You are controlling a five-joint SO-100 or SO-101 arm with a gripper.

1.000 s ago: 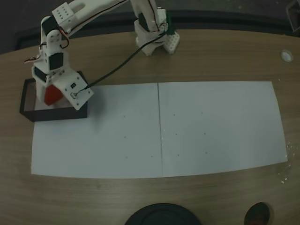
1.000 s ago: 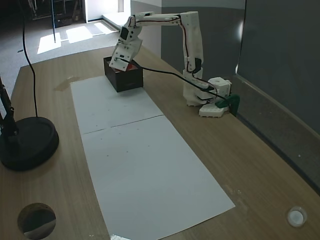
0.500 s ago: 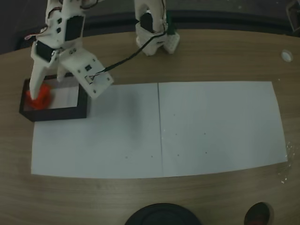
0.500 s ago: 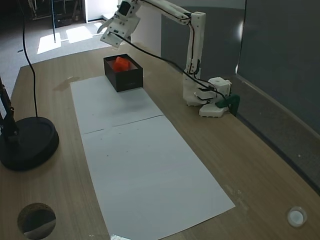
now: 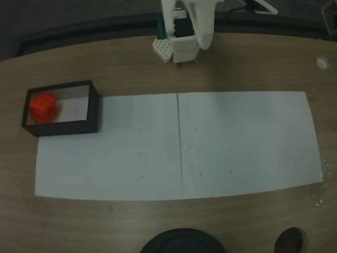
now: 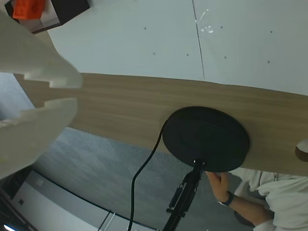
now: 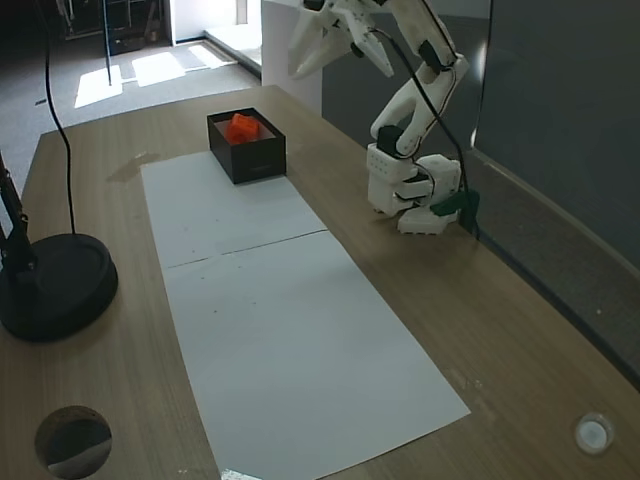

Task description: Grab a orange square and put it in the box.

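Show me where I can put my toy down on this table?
The white paper is bare from the box rightwards. Wood near the lamp base is tighter. The box holds the orange square; the gripper hangs open above the arm's base.

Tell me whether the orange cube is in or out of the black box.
In. The small orange cube rests on the pale floor inside the black-walled open box, at its left end in a fixed view, untouched.
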